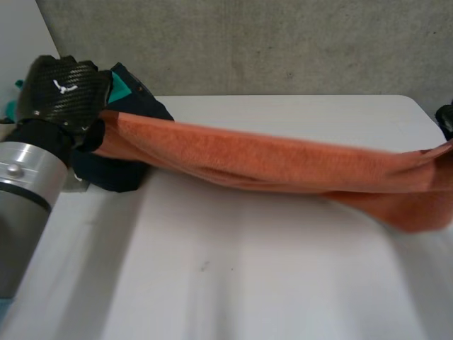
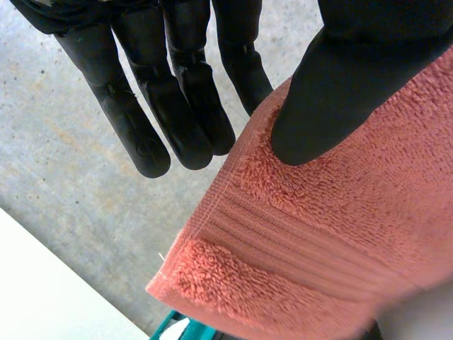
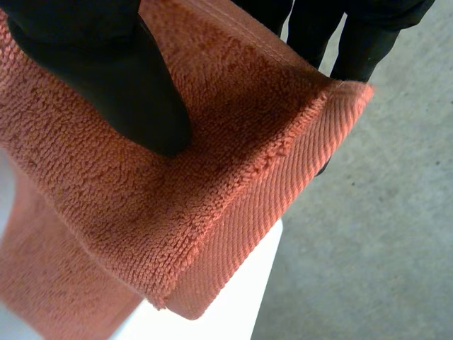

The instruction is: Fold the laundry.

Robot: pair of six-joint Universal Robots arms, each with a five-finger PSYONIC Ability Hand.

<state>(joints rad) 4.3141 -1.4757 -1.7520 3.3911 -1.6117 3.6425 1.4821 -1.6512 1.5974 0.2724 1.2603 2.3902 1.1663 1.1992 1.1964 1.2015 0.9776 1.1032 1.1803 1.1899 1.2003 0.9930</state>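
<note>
Nearest me is the white table [image 1: 233, 283]. Above it the orange towel [image 1: 283, 163] spans from nine to three o'clock, pulled taut, I judge, to lay it flat. My left hand [image 1: 64, 88] pinches one end, thumb against fingers; my right hand [image 3: 106, 78] pinches the other. Dark clothes [image 1: 117, 173] wait at ten o'clock.

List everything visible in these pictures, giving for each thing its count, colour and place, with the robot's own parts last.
towel: one, orange, stretched over the table between both hands
garment pile: one, dark navy and teal, on the table behind the left hand
table: one, white, under the towel
floor: one, grey, beyond the table
left hand: one, black, pinching one end of the towel
right hand: one, black, pinching the other end near a corner
</note>
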